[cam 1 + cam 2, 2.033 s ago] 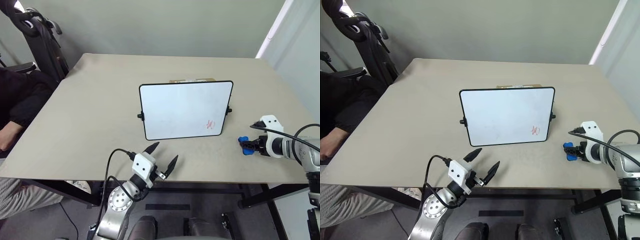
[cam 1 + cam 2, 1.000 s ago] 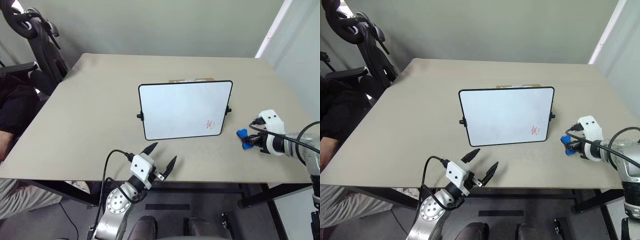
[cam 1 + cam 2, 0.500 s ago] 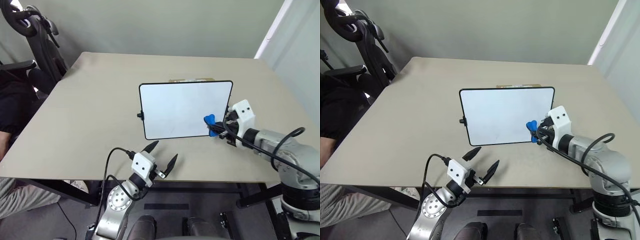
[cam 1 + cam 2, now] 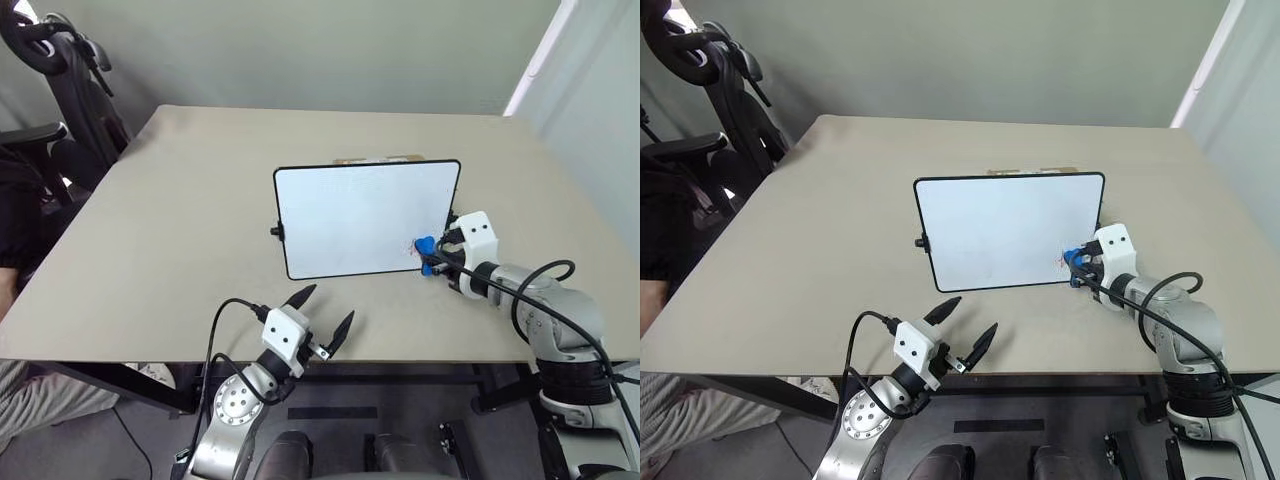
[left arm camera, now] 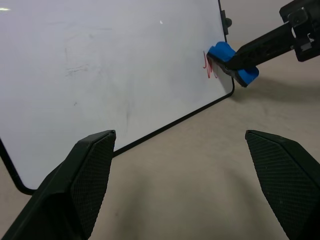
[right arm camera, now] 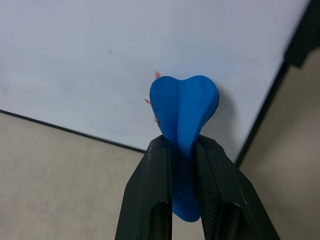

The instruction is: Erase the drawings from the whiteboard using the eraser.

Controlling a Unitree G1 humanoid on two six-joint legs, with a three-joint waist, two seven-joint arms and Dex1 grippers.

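Since the earlier frames the right hand [image 4: 432,257] has travelled from the right side of the desk [image 4: 180,200] leftward to the lower right corner of the whiteboard [image 4: 350,215], carrying the eraser [image 6: 183,112] with it; the left hand [image 4: 322,315] has kept its station at the near edge.

The right hand's fingers are pressed together on the blue eraser, pinching its rear so that the rounded front projects clear of the fingertips. That front appears to rest against the board face directly over the drawings [image 5: 206,65], of which red strokes show beside its edge. Judgement: the grip leaves the working face free for wiping, and the low angled approach suits the board's backward tilt.

The left hand is spread, empty, well apart from the board; it seems parked out of the way.

Count: one whiteboard, one eraser, one patch of red scribble, two hands.
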